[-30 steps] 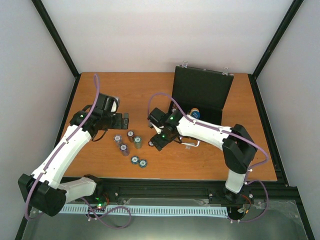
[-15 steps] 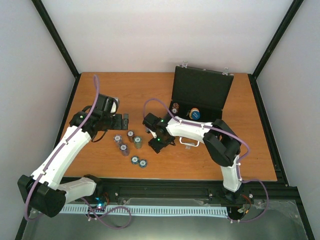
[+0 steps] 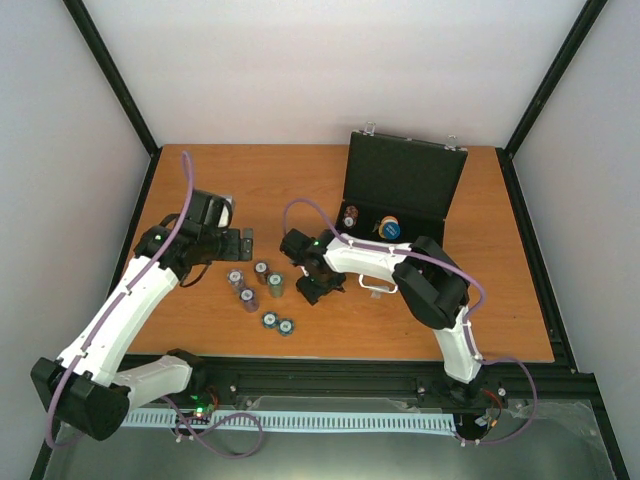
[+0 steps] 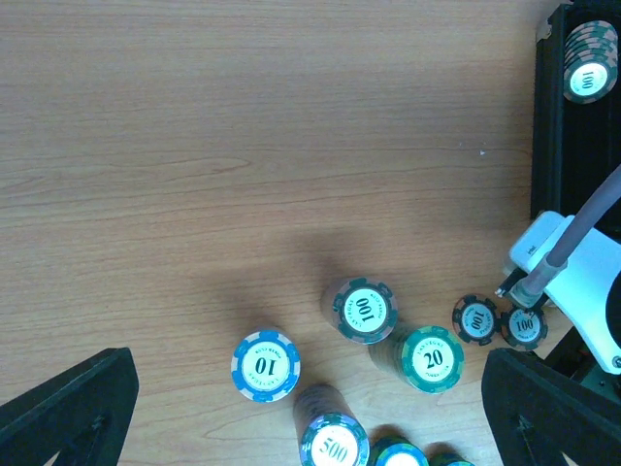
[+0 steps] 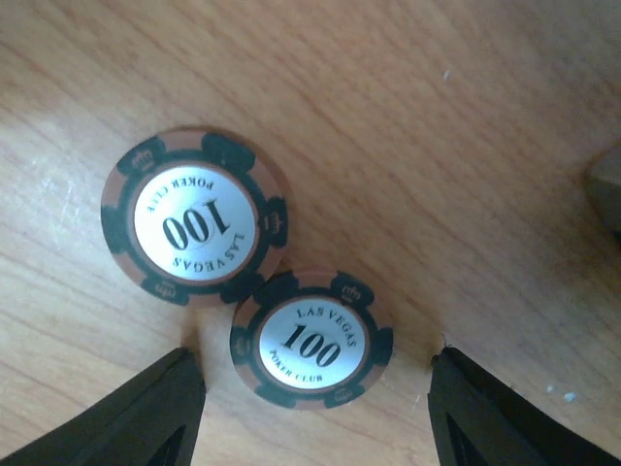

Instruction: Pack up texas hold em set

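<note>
The black case (image 3: 402, 186) stands open at the back right, with a chip stack (image 3: 350, 218) and a blue disc (image 3: 390, 228) inside. Several chip stacks (image 3: 262, 285) stand on the table. In the right wrist view, two low brown-and-black "100" stacks lie side by side. My right gripper (image 5: 315, 408) is open and straddles the nearer one (image 5: 310, 340) with a gap on each side. The other (image 5: 194, 216) sits just beyond. My left gripper (image 4: 309, 388) hangs wide open above the "10" (image 4: 265, 365), "100" (image 4: 364, 311), "20" (image 4: 432, 359) and "500" (image 4: 335, 449) stacks.
The case's silver handle (image 3: 378, 288) lies right of my right gripper (image 3: 310, 288). Two flat chips (image 3: 278, 323) sit nearer the table's front edge. The right arm's white wrist camera shows at the right side of the left wrist view, beside the case edge (image 4: 572, 146).
My right gripper has moved down to the two "100" stacks, and its jaws have narrowed. The left arm has barely shifted.
</note>
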Motion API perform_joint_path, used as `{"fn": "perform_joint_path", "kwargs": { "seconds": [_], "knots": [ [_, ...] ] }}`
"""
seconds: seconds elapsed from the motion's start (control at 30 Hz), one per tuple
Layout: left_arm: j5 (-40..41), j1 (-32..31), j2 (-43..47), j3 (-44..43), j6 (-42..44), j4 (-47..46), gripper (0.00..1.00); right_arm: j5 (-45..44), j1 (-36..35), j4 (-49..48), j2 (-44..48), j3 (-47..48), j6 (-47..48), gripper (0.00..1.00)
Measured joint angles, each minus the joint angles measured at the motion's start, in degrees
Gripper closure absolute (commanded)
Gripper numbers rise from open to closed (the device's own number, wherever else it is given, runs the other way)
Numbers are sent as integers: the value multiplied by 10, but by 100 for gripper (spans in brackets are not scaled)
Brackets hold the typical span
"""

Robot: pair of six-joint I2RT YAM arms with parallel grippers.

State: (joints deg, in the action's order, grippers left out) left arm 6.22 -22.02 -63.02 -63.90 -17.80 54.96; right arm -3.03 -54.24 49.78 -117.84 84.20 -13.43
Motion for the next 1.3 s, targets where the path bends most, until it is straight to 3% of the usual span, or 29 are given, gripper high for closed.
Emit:
{"fn": "perform_joint_path", "kwargs": {
  "seconds": [0.23,0.6,1.3],
  "knots": [
    [10,0,3,0,0,4,0,-6,-1,-2,-4,6,-10,42],
    [11,0,6,7,0,5,0,-6,-1,-7,-5,5,-15,60],
    [12,0,17,14,-5,6,0,-23,5,24,-3,36,-14,62]
  ]
}}
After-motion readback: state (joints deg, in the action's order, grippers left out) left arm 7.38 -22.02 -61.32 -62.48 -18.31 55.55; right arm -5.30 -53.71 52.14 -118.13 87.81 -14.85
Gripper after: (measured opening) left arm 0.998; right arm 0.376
